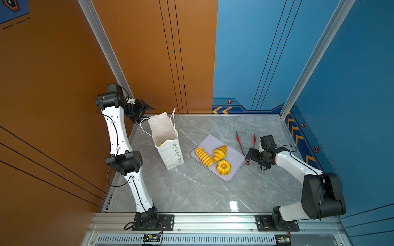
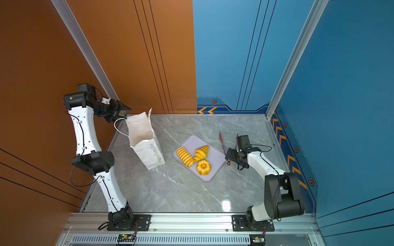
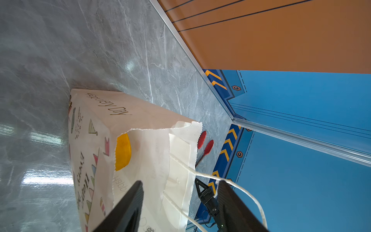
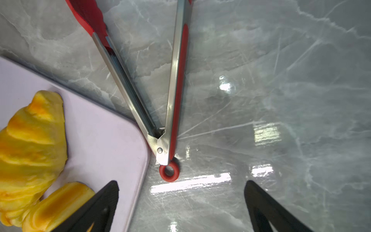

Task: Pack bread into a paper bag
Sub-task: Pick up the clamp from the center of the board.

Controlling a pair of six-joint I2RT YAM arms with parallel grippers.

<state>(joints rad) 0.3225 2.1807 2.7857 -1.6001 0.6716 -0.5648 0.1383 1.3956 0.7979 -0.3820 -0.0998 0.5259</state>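
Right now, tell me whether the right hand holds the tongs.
No, the tongs lie free on the table ahead of the open right hand.

- paper bag (image 1: 170, 154): "Happy Every Day" in thin dark script runs along plain side panel, readable in both top views.
- Left wrist view: same phrase on doodled face, partly cut off; "Happy" shows mirrored through paper inside.
- blue wall strip (image 1: 226, 109): yellow chevron arrows, no lettering.
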